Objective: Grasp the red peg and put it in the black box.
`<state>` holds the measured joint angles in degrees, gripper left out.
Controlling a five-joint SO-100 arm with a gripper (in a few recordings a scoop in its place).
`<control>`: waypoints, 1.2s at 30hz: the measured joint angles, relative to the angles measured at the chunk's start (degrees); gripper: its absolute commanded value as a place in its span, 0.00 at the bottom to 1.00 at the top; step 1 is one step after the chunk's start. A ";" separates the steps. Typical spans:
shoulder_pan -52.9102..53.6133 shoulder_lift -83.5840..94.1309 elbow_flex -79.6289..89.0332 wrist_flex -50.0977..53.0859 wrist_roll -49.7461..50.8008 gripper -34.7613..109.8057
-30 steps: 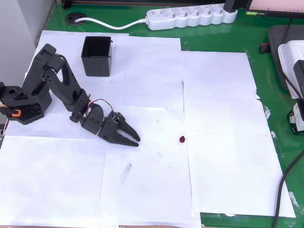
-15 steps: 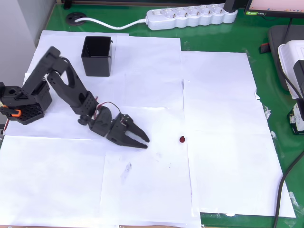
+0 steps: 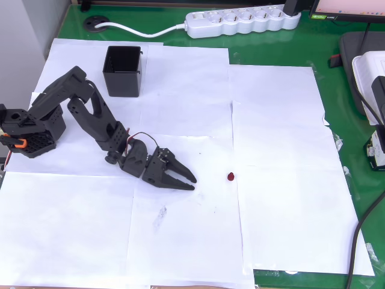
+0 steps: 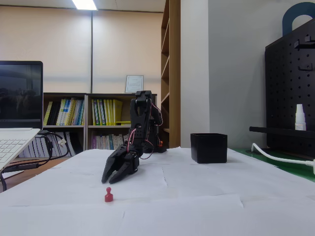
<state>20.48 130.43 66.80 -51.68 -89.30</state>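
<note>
In the overhead view, going left to right, the arm's base sits at the left edge of the paper-covered counter (image 3: 283, 241). Just right of it, toward the far side, stands the black box (image 3: 123, 71), upright, open-topped and with nothing seen inside. From the base the arm reaches out low toward the right, ending in the pincer (image 3: 186, 179), whose two fingers lie slightly apart with nothing between them. Further right, on bare paper and clear of the fingertips, rests the red peg (image 3: 231, 176), well apart from the box.

The fixed view, taken from low at the counter's level, reverses the order: the peg (image 4: 109, 195) stands upright nearest the camera, the pincer (image 4: 108, 177) hangs tilted down close behind it, not touching, and the box (image 4: 209, 147) sits off to the right.

Judged from this, the task is at its opening stage. The approach is under way, but the grasp, the carry to the box and the drop inside all remain to be done.
</note>
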 measured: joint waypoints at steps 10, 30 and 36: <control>-2.29 2.46 4.66 0.18 0.97 0.47; -2.72 12.30 27.95 12.13 0.62 0.48; -2.72 14.50 34.45 16.70 1.14 0.48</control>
<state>17.75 144.93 101.25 -34.98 -88.15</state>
